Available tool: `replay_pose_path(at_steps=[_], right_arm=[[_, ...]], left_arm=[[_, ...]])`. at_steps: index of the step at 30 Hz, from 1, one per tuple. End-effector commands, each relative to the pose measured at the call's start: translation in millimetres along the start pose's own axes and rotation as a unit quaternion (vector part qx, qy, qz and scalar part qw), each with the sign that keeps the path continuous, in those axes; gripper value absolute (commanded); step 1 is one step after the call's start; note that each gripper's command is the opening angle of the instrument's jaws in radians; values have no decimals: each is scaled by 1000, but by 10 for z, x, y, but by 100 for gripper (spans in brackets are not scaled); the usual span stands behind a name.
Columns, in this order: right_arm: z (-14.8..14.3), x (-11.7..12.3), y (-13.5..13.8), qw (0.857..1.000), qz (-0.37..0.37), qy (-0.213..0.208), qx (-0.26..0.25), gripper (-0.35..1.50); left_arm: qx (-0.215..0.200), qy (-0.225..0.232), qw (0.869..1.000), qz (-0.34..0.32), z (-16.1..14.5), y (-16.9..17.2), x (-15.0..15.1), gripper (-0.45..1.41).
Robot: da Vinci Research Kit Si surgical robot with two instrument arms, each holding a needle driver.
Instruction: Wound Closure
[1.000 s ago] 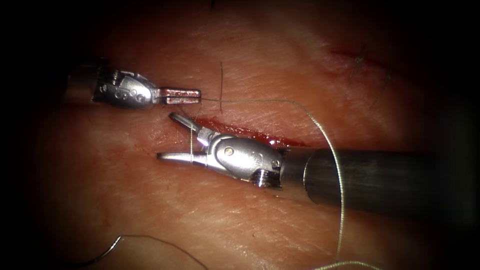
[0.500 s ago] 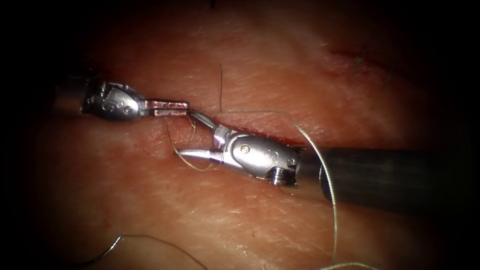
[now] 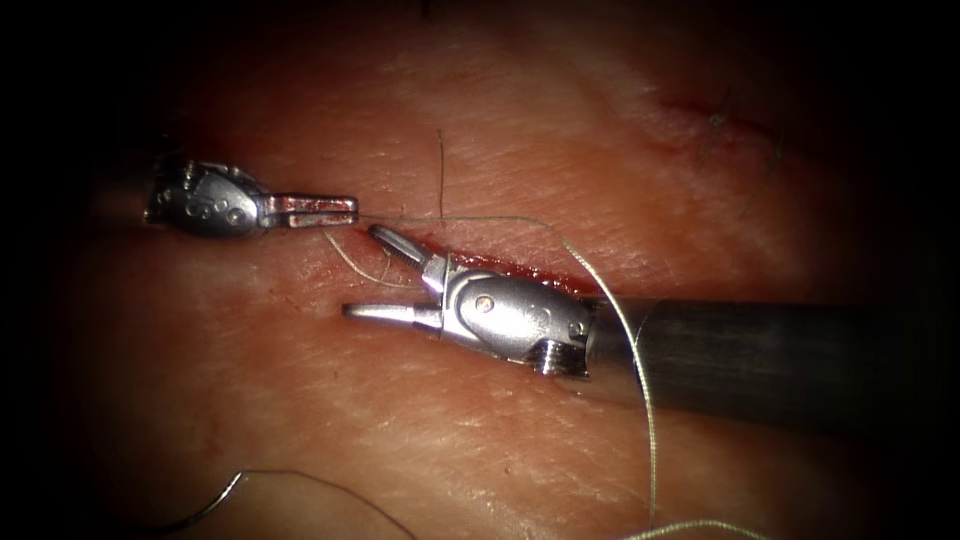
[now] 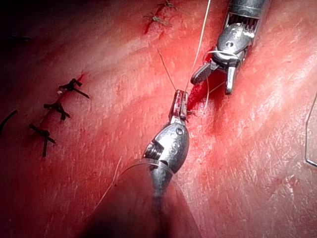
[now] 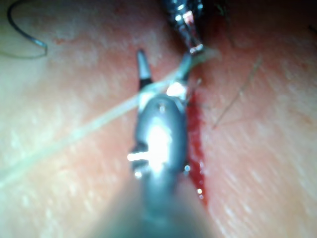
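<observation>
The left tool [image 3: 325,208] has its jaws shut on the thread [image 3: 500,220] just left of the cut's [image 3: 520,270] left end. From there the thread runs right above the cut, then down over the right tool's shaft [image 3: 740,350]. The right tool [image 3: 362,272] lies along the cut with its jaws spread wide and grips nothing; a slack curl of thread [image 3: 350,262] passes between them. The curved needle [image 3: 215,503] lies free on the tissue at the lower left, not in the tissue. The left tool [image 4: 179,105] pinches the thread beside the open right tool [image 4: 214,82]. The right tool [image 5: 163,62] has thread [image 5: 74,133] crossing its jaw base.
Red fluid lines the cut. A short dark thread end [image 3: 441,170] stands up above it. An older stitch [image 3: 716,120] sits on the tissue at the upper right, and several dark stitches [image 4: 54,109] show further off. The needle [image 5: 22,34] rests away from both tools.
The left tool has drawn leftward with the thread in its jaws. The thread that crossed the right tool's open jaws now lies as a slack curl. The right tool shifted slightly.
</observation>
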Motion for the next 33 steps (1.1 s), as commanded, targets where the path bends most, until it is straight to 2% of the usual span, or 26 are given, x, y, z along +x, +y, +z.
replay_pose_path(at_steps=[1,11,14,20,25,30,33], right_arm=[[5,-5,-1,1000,1,0,1,91],[2,4,17,1000,3,-10,-1,89],[9,5,21,1000,4,-12,-7,89],[32,8,28,1000,6,-16,-22,86],[55,-2,33,999,1,-37,-32,84],[71,-27,22,996,-14,-84,-15,84],[71,-34,18,995,-18,-96,-6,84]], left_arm=[[0,0,1000,0,3,6,-5,-45],[5,-3,1000,-8,-47,44,5,-45],[9,-6,1000,-11,-48,57,7,-45],[3,-1,1000,-20,-29,86,15,-45],[-4,6,1000,-21,-17,105,37,-45],[-20,24,999,-35,17,111,91,-45],[-25,33,998,-37,34,106,116,-45]])
